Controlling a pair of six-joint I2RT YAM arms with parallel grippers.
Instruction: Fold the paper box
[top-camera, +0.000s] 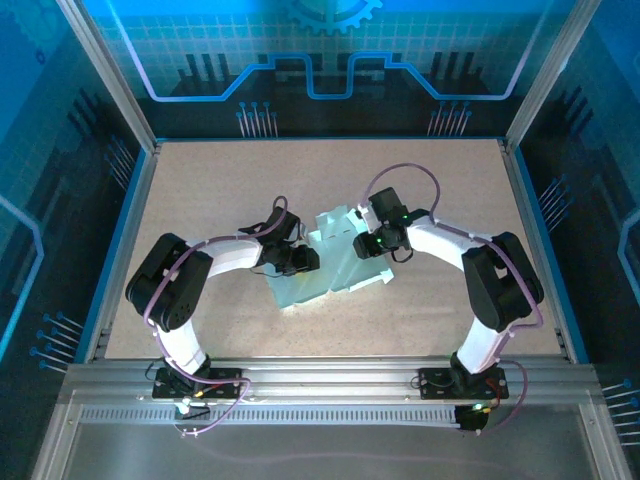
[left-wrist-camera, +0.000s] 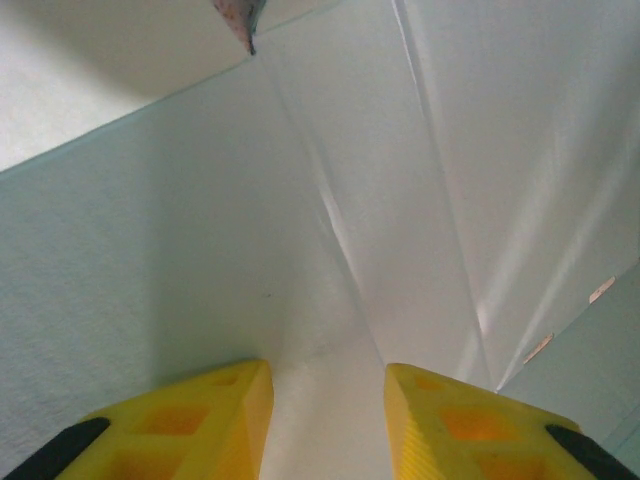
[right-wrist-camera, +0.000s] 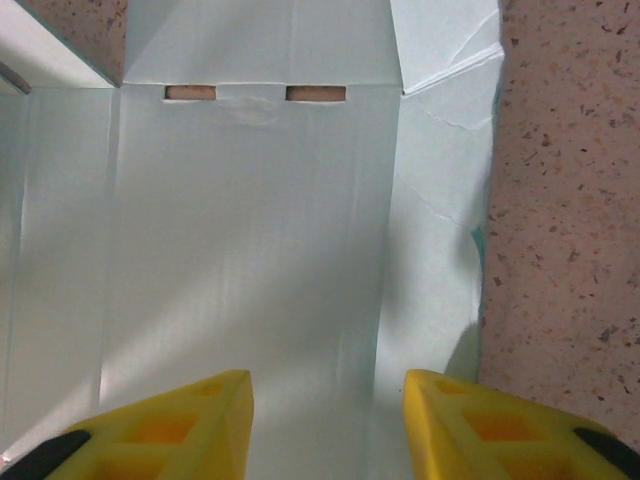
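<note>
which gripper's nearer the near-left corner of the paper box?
Left. The left gripper hovers over the left half of the paper box, just beyond that corner; the right gripper is over its far right side.

each arm is built of smooth white link shells joined by bulky black joint housings. the left arm and the right arm each rise from a flat black base. a thin purple cable runs along each arm from base to wrist, standing off in loose loops. the right wrist carries a small green light. from above, the left tool and the right tool look black. close up, each tool has two bright yellow fingers, wedge-shaped, with shallow square recesses moulded into their faces and black pieces at the outer roots.
</note>
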